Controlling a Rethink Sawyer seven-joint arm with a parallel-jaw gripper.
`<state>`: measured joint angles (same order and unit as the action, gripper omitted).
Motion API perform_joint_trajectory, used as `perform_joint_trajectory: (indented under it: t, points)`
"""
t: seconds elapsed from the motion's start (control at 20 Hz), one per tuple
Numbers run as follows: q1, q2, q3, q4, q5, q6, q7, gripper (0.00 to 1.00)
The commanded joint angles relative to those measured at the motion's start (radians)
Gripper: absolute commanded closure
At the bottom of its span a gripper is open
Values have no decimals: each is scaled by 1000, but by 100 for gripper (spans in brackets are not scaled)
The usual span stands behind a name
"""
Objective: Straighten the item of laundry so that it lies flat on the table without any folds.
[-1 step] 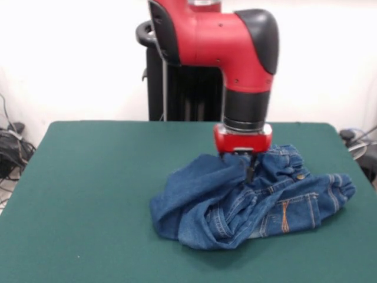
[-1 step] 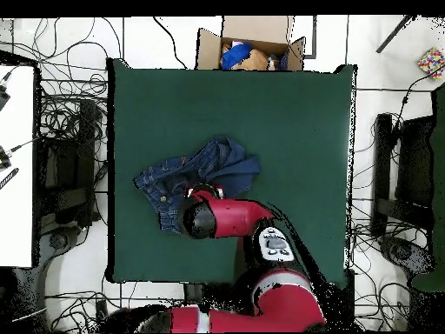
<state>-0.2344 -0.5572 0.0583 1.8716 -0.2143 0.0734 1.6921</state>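
The item of laundry (image 1: 259, 203), a small pair of blue jeans with orange stitching, lies crumpled and folded over itself on the right half of the green table (image 1: 94, 194). My gripper (image 1: 250, 169) comes straight down onto the heap near its far middle. Its dark fingers look shut on a ridge of denim that rises toward them. In the overhead view the jeans (image 2: 195, 174) lie left of the centre of the table (image 2: 295, 130), and the red arm's wrist (image 2: 209, 217) covers the gripper and the jeans' near edge.
A cardboard box (image 2: 252, 48) with things in it stands just past the table's far edge in the overhead view. Cables lie on the floor around the table. Bare green felt stretches left of the jeans (image 1: 76, 177) in the front view.
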Motion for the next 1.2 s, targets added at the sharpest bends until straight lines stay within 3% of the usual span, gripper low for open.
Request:
perform_joint_trajectory:
  t: [0.05,0.7,1.2]
  points:
    - [-81,-63,94,-64,-56,166,-43,0]
    - [-150,-69,146,-116,-119,238,-65,0]
    - [-263,-96,218,-199,-174,359,-181,0]
